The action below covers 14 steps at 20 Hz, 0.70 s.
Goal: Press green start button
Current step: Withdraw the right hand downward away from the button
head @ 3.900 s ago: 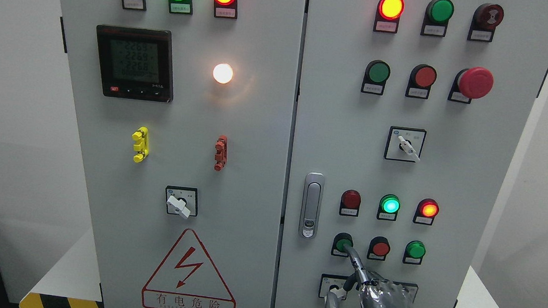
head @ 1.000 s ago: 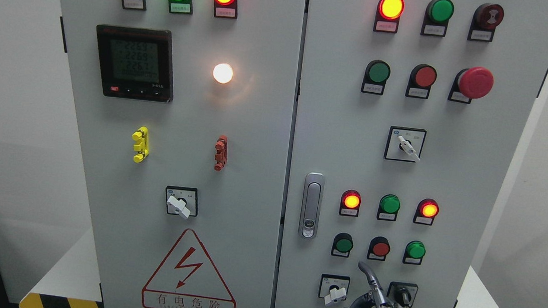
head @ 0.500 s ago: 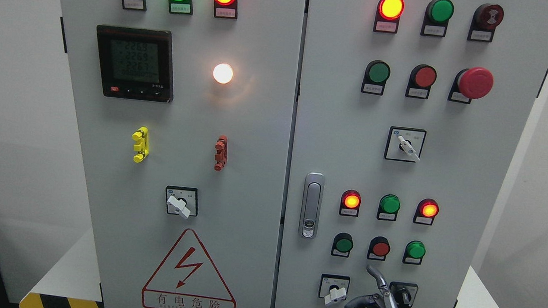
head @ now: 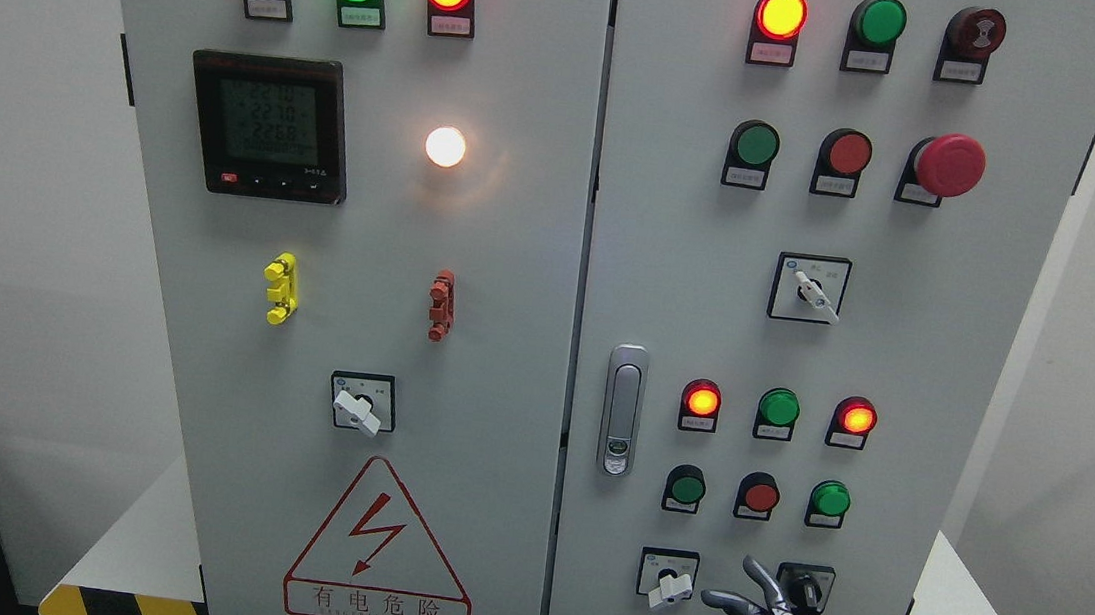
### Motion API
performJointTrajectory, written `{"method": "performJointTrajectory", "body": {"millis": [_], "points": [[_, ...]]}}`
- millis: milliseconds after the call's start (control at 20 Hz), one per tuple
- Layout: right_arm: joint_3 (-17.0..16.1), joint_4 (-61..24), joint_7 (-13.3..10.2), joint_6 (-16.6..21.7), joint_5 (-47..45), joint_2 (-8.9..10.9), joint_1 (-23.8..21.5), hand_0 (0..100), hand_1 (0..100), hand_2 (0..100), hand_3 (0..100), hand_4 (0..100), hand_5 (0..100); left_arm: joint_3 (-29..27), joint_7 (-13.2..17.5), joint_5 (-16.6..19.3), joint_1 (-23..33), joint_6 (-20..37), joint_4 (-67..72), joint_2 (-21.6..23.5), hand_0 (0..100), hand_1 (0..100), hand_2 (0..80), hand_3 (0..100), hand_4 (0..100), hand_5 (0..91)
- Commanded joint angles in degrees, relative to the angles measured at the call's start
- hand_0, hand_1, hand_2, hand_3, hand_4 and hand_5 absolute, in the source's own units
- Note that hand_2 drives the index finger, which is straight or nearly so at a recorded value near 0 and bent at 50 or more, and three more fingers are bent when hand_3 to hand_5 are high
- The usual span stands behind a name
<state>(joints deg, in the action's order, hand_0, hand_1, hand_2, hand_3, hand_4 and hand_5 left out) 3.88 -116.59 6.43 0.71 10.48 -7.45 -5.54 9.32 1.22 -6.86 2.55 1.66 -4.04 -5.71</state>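
The green button [head: 687,486] is the left one in the lower button row on the cabinet's right door, beside a red button [head: 760,495] and a second green button [head: 830,499]. My right hand [head: 749,596] shows at the bottom edge, below and to the right of that button and clear of it. Its index finger [head: 755,572] points up and its thumb [head: 718,597] sticks out to the left; it holds nothing. Above the row, the left red lamp [head: 701,400] and right red lamp [head: 856,417] glow, and the green lamp [head: 779,407] between them is dark.
Two rotary switches [head: 669,578] [head: 804,583] sit just beside my hand. A door handle [head: 623,409] is left of the buttons. A red mushroom stop button [head: 948,165] is at the upper right. The left door carries a meter [head: 269,125] and lamps.
3.9 s ago my index fingertip was on the green button and the green lamp glowed. The hand has since sunk down and right; the left red lamp lit and the green lamp went dark.
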Motion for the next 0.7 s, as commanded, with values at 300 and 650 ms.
{"method": "performJointTrajectory", "body": {"millis": [300, 650], "points": [[0.17, -2.94, 3.76, 0.52, -10.39, 0.07, -3.16, 72, 23, 0, 0, 0, 0, 0.00, 0.01, 0.00, 0.00, 0.01, 0.00, 0.00, 12, 56, 0.0, 0, 0, 0.0], [-0.27, -2.94, 3.85, 0.52, -11.53, 0.07, -3.34, 67, 20, 0, 0, 0, 0, 0.00, 0.01, 0.00, 0.00, 0.01, 0.00, 0.00, 12, 56, 0.0, 0, 0, 0.0]]}}
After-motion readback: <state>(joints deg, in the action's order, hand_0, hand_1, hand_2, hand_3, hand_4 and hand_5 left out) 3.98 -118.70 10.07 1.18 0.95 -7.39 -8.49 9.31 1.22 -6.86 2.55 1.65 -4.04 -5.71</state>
